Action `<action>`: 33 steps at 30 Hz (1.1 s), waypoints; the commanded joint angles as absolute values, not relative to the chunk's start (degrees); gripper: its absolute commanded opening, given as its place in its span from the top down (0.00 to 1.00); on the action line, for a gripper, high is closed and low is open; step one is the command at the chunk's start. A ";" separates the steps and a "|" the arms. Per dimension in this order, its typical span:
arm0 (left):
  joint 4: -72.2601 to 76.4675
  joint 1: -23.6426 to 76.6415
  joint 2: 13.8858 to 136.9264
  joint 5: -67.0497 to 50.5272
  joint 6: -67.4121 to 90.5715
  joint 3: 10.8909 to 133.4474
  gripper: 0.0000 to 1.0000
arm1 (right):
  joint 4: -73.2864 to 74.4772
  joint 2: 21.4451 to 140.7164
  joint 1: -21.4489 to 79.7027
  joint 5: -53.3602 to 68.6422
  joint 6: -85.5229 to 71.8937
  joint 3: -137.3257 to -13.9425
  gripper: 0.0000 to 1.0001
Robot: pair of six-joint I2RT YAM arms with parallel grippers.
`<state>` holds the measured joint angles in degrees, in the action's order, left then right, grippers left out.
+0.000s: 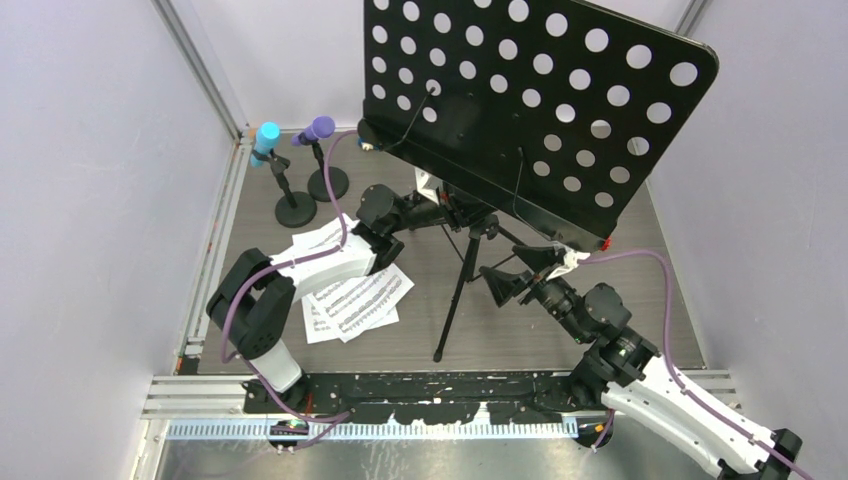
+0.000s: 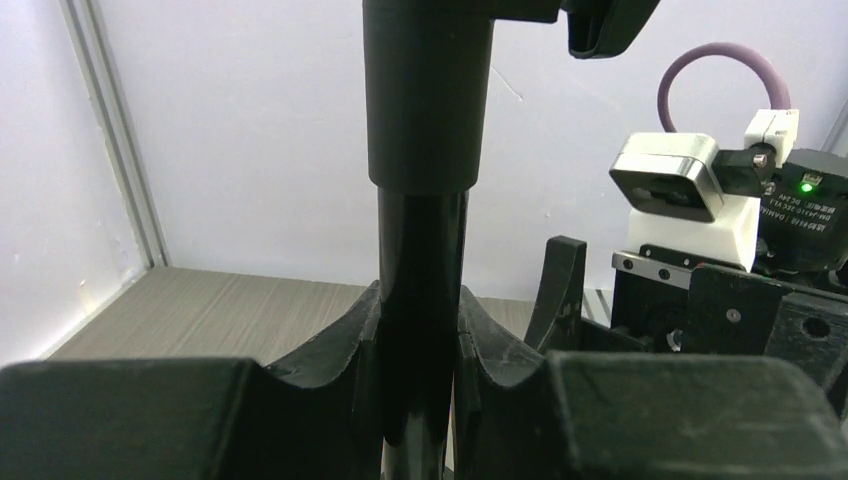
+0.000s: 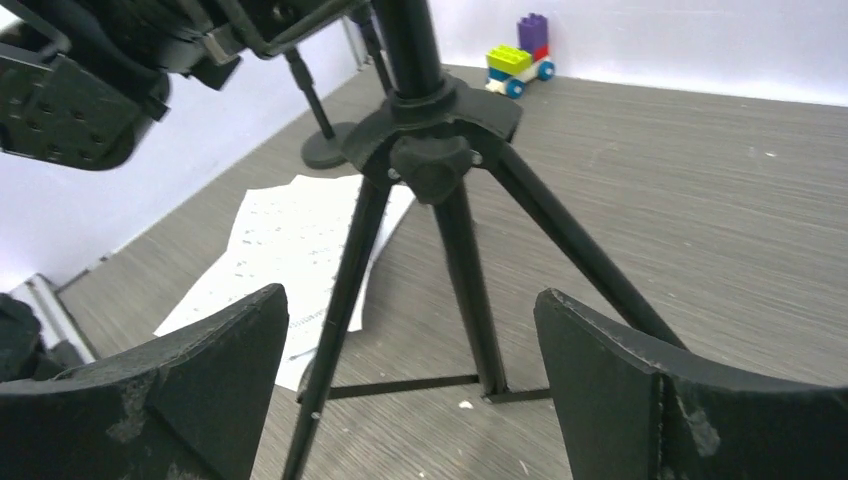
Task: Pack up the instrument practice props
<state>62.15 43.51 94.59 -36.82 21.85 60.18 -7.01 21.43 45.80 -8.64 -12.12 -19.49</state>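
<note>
The black perforated music rack [image 1: 530,90] stands on its tripod legs [image 1: 455,300] mid-floor. My left gripper [image 1: 452,212] is shut on the rack's upright pole [image 2: 425,150], just under the desk, with both fingers pressed against the tube [image 2: 420,330]. My right gripper [image 1: 518,268] hangs open to the right of the tripod, its fingers apart and nothing between them [image 3: 410,340]; the leg hub [image 3: 430,150] is just ahead of it. White sheet-music pages [image 1: 355,300] lie on the floor under my left arm. Cyan [image 1: 266,138] and purple [image 1: 318,128] microphones sit in their round-based holders [image 1: 295,210] at the back left.
Small coloured toy bricks [image 3: 520,60] sit against the far wall. White walls close in on both sides, with a metal rail [image 1: 215,250] along the left edge. The purple microphone's holder base [image 3: 325,150] stands well off to the back left of the tripod.
</note>
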 commanded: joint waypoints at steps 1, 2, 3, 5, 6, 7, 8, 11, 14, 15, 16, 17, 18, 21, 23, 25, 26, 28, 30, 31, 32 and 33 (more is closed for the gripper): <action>56.37 43.17 93.59 -35.42 26.31 58.85 1.00 | -19.44 24.16 45.82 -2.71 -14.61 -17.85 0.05; 56.46 43.16 93.62 -35.44 26.29 58.86 1.00 | -21.19 25.53 45.79 -1.80 -17.80 -17.25 0.07; 56.51 43.15 93.73 -35.47 26.36 58.93 1.00 | -22.93 27.27 45.79 -0.96 -20.33 -16.45 0.08; 56.79 43.17 93.88 -35.44 26.47 58.99 1.00 | -28.92 31.20 45.88 2.93 -24.96 -14.49 0.11; 56.97 43.18 93.93 -35.50 26.54 58.98 1.00 | -32.42 34.32 45.92 4.16 -26.76 -13.37 0.12; 57.08 43.16 93.97 -35.51 26.61 59.02 1.00 | -36.17 36.60 46.03 4.66 -28.09 -12.26 0.13; 57.12 43.18 93.97 -35.51 26.69 58.99 1.00 | -39.11 38.80 46.31 4.56 -29.01 -11.64 0.14; 57.13 43.15 93.98 -35.56 26.62 58.91 1.00 | -43.51 44.65 47.48 2.47 -29.10 -11.38 0.14; 57.17 43.17 93.94 -35.55 26.69 58.89 1.00 | -45.96 48.94 48.38 0.36 -27.65 -11.91 0.16; 57.16 43.16 93.93 -35.59 26.71 58.93 1.00 | -46.83 49.92 48.61 0.20 -27.15 -12.08 0.18; 57.14 43.16 93.91 -35.55 26.60 58.93 1.00 | -47.76 50.88 48.71 -0.79 -26.56 -12.05 0.21; 57.13 43.15 93.89 -35.59 26.57 58.87 1.00 | -48.70 51.60 48.75 -1.48 -26.10 -12.11 0.26; 57.13 43.15 93.85 -35.60 26.62 58.86 1.00 | -49.44 52.13 48.85 -1.32 -25.56 -12.13 0.34; 57.13 43.15 93.80 -35.50 26.62 58.82 1.00 | -50.73 53.13 48.95 -0.84 -23.41 -12.11 0.55; 57.21 43.17 93.82 -35.59 26.83 58.96 1.00 | -50.76 53.49 48.96 3.29 -20.59 -12.39 0.65; 57.23 43.16 93.71 -35.62 26.85 59.12 1.00 | -49.94 53.59 48.94 5.99 -16.98 -13.29 0.80; 57.17 43.15 93.62 -35.73 26.88 59.21 1.00 | -49.01 53.38 48.89 6.74 -15.20 -13.84 0.89; 56.60 43.15 93.29 -35.85 26.76 59.44 1.00 | -46.36 52.39 49.00 7.70 -11.27 -15.29 0.99; 56.03 43.18 93.02 -36.19 26.56 59.70 1.00 | -43.45 50.82 48.96 7.69 -6.78 -16.50 0.99; 55.92 43.20 92.87 -36.35 26.61 59.61 1.00 | -42.02 49.81 48.97 7.54 -4.13 -17.06 0.99; 55.86 43.16 92.63 -36.42 26.55 59.59 1.00 | -40.62 48.71 49.01 7.26 -1.57 -17.52 0.99; 55.82 43.19 92.44 -36.43 26.48 59.45 1.00 | -39.16 47.81 49.02 6.42 1.06 -17.99 0.99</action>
<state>61.91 43.38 94.43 -37.60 22.02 59.96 -40.84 51.79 48.10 3.11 -20.03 -13.91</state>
